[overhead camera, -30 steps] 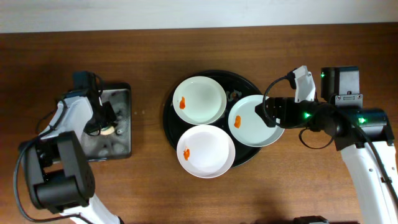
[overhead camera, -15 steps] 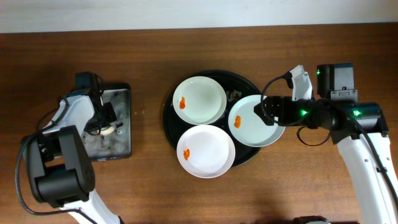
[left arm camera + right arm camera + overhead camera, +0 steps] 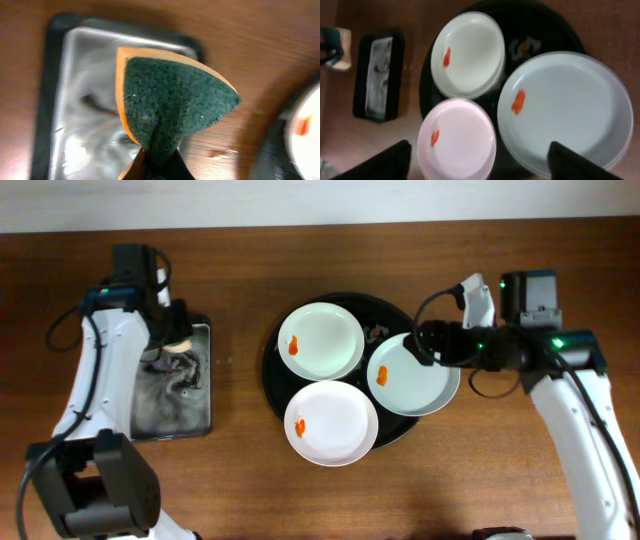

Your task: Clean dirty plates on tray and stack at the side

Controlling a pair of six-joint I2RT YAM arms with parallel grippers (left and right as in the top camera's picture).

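Three white plates lie on the round black tray (image 3: 385,308): a far-left plate (image 3: 325,340), a near plate (image 3: 335,425) and a right plate (image 3: 410,385), each with an orange-red smear. They also show in the right wrist view as the far-left plate (image 3: 470,52), the near plate (image 3: 460,142) and the right plate (image 3: 570,110). My left gripper (image 3: 172,332) is shut on a green and orange sponge (image 3: 170,100), held above the small metal tray. My right gripper (image 3: 428,345) is open and empty over the right plate's far edge (image 3: 480,162).
The small rectangular dark metal tray (image 3: 150,415) sits at the left, wet and shiny inside (image 3: 75,100), and also shows in the right wrist view (image 3: 375,75). Bare wooden table (image 3: 240,480) lies between it and the black tray and along the front.
My left gripper has lifted the sponge out of the small tray and swung toward its far right corner. My right gripper has shifted slightly farther back over the right plate.
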